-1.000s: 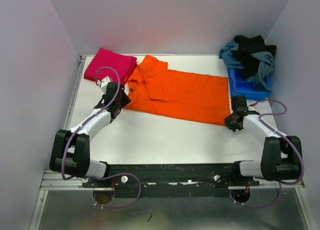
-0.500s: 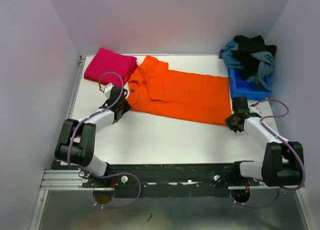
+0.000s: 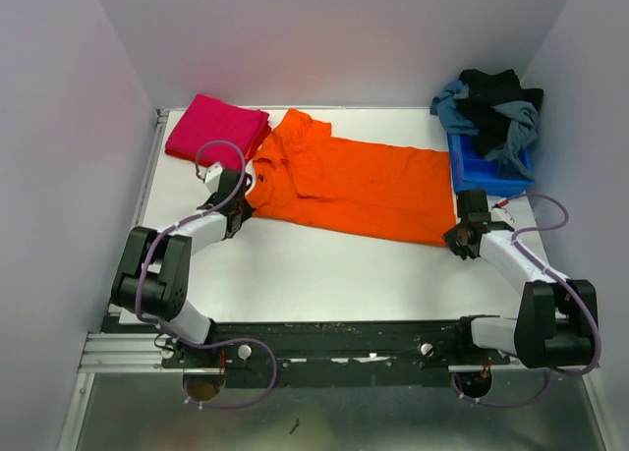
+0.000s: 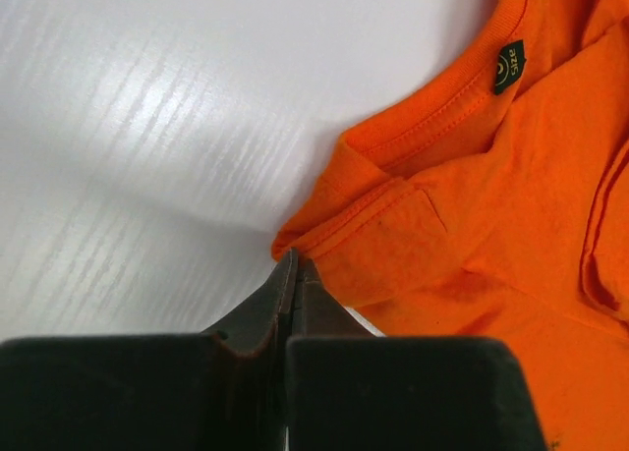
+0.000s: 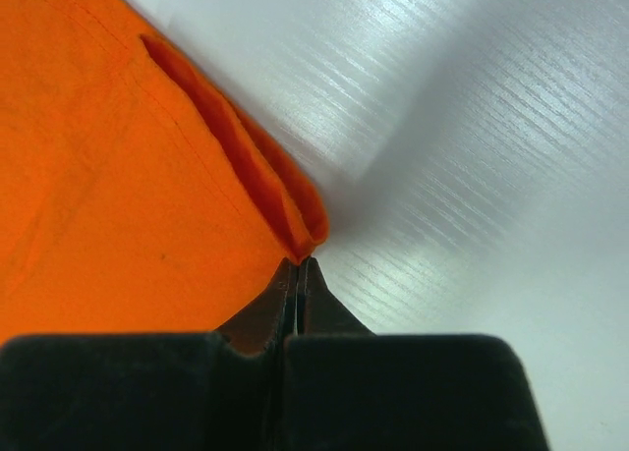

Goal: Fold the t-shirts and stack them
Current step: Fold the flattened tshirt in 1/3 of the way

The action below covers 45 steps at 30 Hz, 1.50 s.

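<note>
"Top external view: where is the orange t-shirt?"

"Flat on the worktop, spread lengthwise from left to right. Its collar end is at the left and meets the pink t-shirt, which lies folded at the far left corner. I take the pink one to be the base of the stack."

"State of the left hand?"

"Fingers pressed together at the near corner of the collar end. The left wrist view shows the cloth edge running right into the tips, so I judge it a pinch on the fabric."

"Right hand?"

"Same condition. It is closed on the near hem corner, where the hem doubles over into a small fold."

"Why both near corners?"

"Gripping the two ends of one long edge would let both arms carry that edge across together and give a straight fold. That is my reading only."

"The blue bin?"

"Far right, near the hem end, with a heap of dark garments on top. Probably the supply."
</note>
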Each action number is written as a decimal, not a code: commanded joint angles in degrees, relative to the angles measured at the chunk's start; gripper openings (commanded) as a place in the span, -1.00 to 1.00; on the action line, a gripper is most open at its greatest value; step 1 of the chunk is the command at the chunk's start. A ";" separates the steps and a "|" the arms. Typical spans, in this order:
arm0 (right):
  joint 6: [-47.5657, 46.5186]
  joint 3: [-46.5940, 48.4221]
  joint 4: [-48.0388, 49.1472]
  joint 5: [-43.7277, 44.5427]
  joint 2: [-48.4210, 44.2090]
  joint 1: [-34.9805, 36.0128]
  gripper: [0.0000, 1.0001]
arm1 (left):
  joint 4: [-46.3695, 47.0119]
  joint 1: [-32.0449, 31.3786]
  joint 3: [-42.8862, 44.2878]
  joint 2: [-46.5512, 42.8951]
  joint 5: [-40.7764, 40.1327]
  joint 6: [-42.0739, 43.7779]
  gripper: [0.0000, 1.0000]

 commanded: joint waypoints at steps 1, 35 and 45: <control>-0.92 -0.20 -2.14 3.57 -1.93 -0.46 -0.99 | -2.20 0.31 -0.46 -4.60 -6.46 1.37 -1.00; -2.07 0.24 -1.88 0.32 -1.32 -0.46 -0.99 | 16.68 2.69 -10.75 0.04 7.60 -17.35 0.01; -1.80 0.77 -2.41 0.06 -1.67 -0.46 -0.99 | 19.84 4.18 -9.34 2.24 7.24 -15.85 -1.00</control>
